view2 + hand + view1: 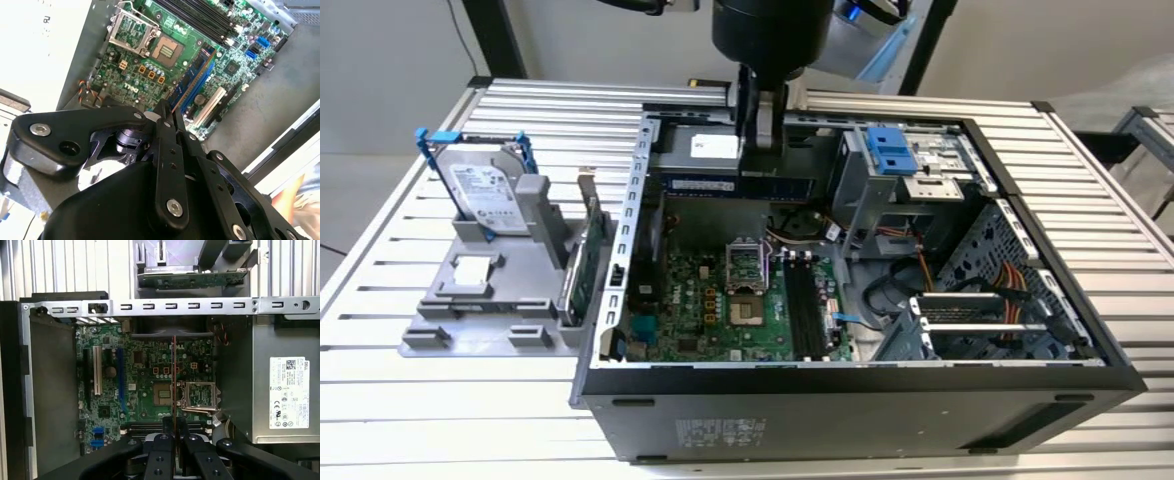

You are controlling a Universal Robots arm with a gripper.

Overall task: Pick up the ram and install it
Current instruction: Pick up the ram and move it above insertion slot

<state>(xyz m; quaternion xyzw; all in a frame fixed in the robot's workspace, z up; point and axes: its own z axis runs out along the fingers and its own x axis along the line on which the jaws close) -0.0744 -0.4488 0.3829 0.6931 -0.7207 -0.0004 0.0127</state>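
The ram (720, 184), a long dark blue stick, hangs level over the back of the open computer case (854, 385), above the green motherboard (707, 315). My gripper (758, 165) is shut on its upper edge near the middle. In both wrist views the ram shows edge-on as a thin strip (192, 80) (173, 375) running out from between the shut fingers (161, 131) (161, 447). The black memory slots (803, 305) (202, 15) lie lower on the board, nearer the case front, apart from the stick.
A grey hard drive in a blue frame (487, 195) and a green expansion card (587, 265) stand on a grey fixture (474, 310) at the exterior view's left. Inside the case are the CPU socket (744, 268), a drive cage (907, 165), cables (987, 285) and the power supply (285, 390).
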